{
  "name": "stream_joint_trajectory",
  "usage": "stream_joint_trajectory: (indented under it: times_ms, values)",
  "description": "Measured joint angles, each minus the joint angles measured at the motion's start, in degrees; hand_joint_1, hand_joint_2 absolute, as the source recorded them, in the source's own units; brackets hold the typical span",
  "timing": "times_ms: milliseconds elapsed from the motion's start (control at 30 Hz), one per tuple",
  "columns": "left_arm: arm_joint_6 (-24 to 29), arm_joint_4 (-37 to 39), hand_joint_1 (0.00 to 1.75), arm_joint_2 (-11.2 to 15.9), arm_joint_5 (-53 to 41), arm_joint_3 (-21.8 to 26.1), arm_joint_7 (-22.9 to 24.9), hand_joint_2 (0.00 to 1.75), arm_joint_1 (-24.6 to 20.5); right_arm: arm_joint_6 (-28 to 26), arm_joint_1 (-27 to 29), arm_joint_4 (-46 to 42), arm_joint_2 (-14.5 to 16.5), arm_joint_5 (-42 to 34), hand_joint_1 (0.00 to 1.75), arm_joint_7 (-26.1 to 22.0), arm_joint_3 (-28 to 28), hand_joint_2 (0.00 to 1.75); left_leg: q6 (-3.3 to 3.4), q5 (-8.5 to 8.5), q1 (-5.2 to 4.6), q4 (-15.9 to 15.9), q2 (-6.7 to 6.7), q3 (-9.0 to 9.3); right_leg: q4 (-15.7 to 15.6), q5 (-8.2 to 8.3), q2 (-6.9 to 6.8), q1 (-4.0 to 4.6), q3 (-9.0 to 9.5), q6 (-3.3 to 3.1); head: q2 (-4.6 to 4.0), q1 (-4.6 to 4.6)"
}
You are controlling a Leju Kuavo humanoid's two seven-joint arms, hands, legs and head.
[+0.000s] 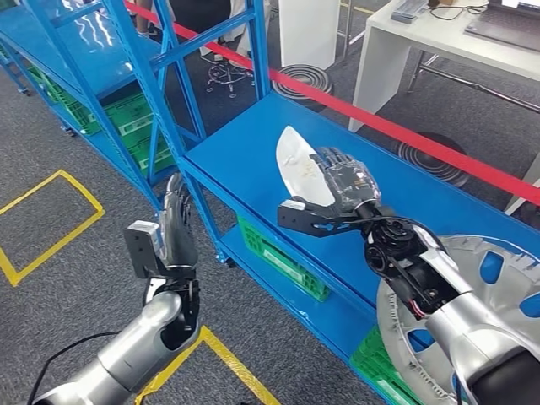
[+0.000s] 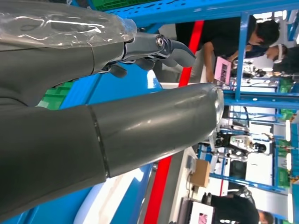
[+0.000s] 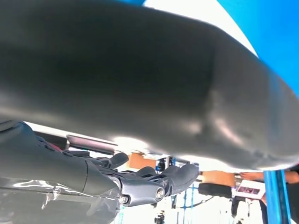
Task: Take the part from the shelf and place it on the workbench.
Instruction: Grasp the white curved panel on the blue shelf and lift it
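Part: white curved piece (image 1: 299, 164), lying on the blue shelf (image 1: 245, 160) deck, near the middle of the head view, toward 10 o'clock from the right hand.
Right hand: (image 1: 343, 190) reaches over the shelf deck; dark fingers (image 1: 331, 160) spread across the near edge of the part, thumb stretched out toward 9 o'clock just below it. Whether the fingers actually clasp the part or only rest against it, cannot tell.
Right wrist view: thick grey thumb (image 3: 148, 88) across the frame, fingers (image 3: 159, 184) extended beyond it, white surface and blue shelf behind.
Left hand: (image 1: 177, 224) held upright off the shelf's front edge, at 9 o'clock from the part, above grey floor; fingers (image 2: 159, 46) straight and apart, released, holding nothing.
Lower shelf: green crates (image 1: 283, 261) under the deck.
Silver wheel cover: (image 1: 503, 278) on the shelf at 4 o'clock from the part, partly behind the right arm.
Floor: yellow tape lines (image 1: 54, 215).
Background: red barrier tape (image 1: 395, 131), white counter (image 1: 445, 38) at 1 o'clock.
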Motion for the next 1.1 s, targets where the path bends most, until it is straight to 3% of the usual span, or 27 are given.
stream_joint_trajectory:
  times_ms: [67,100,133,233,300,400,433,600,767,1100]
  values:
    - [0.02,-0.07,0.00,0.01,0.00,0.00,0.00,0.00,0.15,0.01,0.15,0.05,0.00,0.00,0.00,-0.03,-0.01,0.00,0.30,-1.77,-0.33,7.13,0.31,-4.43,0.00,-0.30,-0.39,0.44,0.25,-0.44,0.00,-0.44]
    - [0.02,-0.07,0.00,0.01,0.01,0.00,0.00,0.00,0.23,0.01,0.22,0.09,0.00,0.00,0.00,-0.05,-0.01,0.00,0.54,-1.28,-0.48,8.12,0.33,-5.50,0.00,-0.46,-0.53,0.66,0.42,-0.59,0.00,-0.62]
    - [0.02,-0.08,0.00,0.02,0.01,0.00,0.00,0.00,0.27,0.01,0.25,0.11,0.00,0.00,0.00,-0.05,-0.01,0.00,0.85,0.23,-0.62,6.73,0.34,-5.36,0.00,-0.65,-0.62,0.83,0.65,-0.68,0.00,-0.80]
    - [0.02,-0.22,0.00,0.05,-0.01,0.00,0.01,0.00,0.26,0.02,0.17,0.13,0.00,0.00,0.00,-0.04,-0.02,0.00,1.86,5.90,-1.32,-4.62,0.87,-0.75,-0.03,-1.30,-0.70,1.16,1.38,-0.44,0.00,-1.20]
    - [0.02,-0.39,0.00,0.02,-0.01,0.00,0.01,0.00,0.24,0.08,0.14,0.14,-0.01,0.01,0.00,-0.04,-0.03,0.00,1.98,6.66,-1.68,-8.07,1.07,0.76,-0.12,-1.67,-0.68,1.46,1.51,-0.37,0.00,-1.17]
    - [0.02,-0.51,0.00,-0.04,-0.01,0.00,-0.01,0.00,0.23,0.32,0.20,0.19,-0.02,0.20,0.00,-0.04,-0.03,0.00,1.63,6.76,-1.59,-8.49,0.62,0.94,-0.43,-1.90,-0.85,1.76,1.72,-1.86,0.00,-0.63]
    - [0.01,-0.52,0.00,-0.03,-0.01,0.00,-0.01,0.00,0.23,0.40,0.19,0.21,-0.02,0.34,0.00,-0.04,-0.03,0.00,1.73,6.73,-1.63,-8.51,0.49,0.97,-0.66,-1.85,-0.95,1.74,1.88,-2.06,0.00,-0.45]
    - [-0.11,-0.52,0.00,-0.04,0.03,0.00,0.04,0.00,0.25,0.69,0.18,0.22,-0.02,0.60,0.00,-0.31,-0.03,0.00,2.35,6.57,-1.73,-8.51,0.27,0.98,-1.55,-1.62,-1.19,1.72,2.47,-1.49,0.00,0.16]
    - [0.30,-0.52,0.00,-0.02,-0.02,0.00,0.30,0.00,0.24,0.81,0.18,0.22,0.00,0.61,0.00,-0.64,0.03,0.00,2.62,6.54,-1.85,-8.50,0.26,0.97,-1.91,-1.47,-1.21,1.57,2.64,0.08,0.00,0.29]
    - [1.05,-0.56,0.00,0.07,-0.20,0.00,0.65,0.00,0.25,0.84,0.20,0.33,0.20,1.23,0.00,-0.65,0.22,0.00,2.67,6.64,-1.84,-8.57,0.27,1.05,-1.92,-1.42,-1.24,1.75,2.63,0.38,0.00,0.28]
